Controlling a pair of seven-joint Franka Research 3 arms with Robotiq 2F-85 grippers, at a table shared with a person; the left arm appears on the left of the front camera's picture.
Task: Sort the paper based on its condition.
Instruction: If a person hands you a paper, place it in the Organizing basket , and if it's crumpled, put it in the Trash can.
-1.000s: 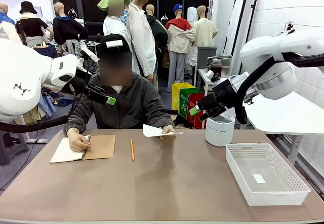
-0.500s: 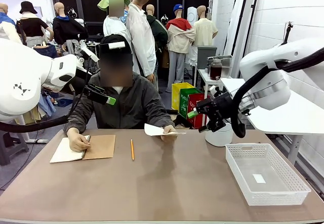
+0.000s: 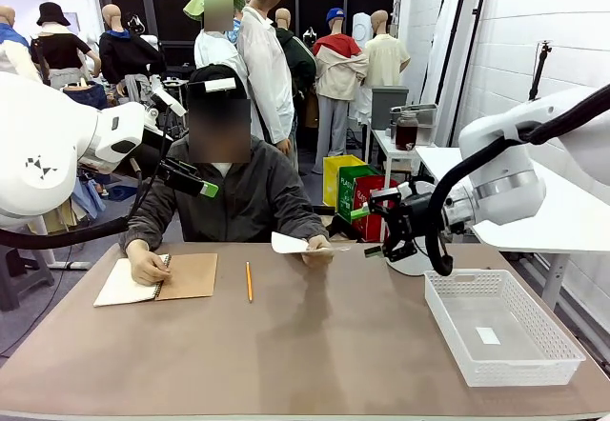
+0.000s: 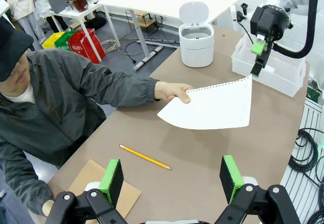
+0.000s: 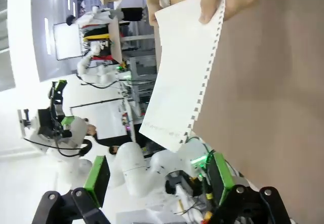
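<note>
**Right arm closes in on the offered sheet**

At the left, the left pincer [image 4: 171, 176] hangs high with its green pads spread wide, holding nothing. Below it on the brown tabletop [image 3: 315, 345] lie an open spiral notebook with a brown cardboard cover [image 3: 157, 279] and a yellow pencil [image 3: 249, 281].

In the middle, the person's hand [image 3: 317, 246] holds out a thin white sheet of paper [image 3: 291, 244] just above the tabletop. It looks flat and uncreased, with one perforated edge.

The right pincer [image 3: 370, 232] has dropped from higher up over the last second and now sits near the sheet's free edge, jaws at their widest and not touching it. The sheet has barely moved.

A handover therefore looks close, and no sorting is done yet. The round white lidded bin [image 3: 415, 257] and the white perforated plastic basket [image 3: 515, 371] wait at the right. A smooth sheet probably belongs in the basket.
</note>
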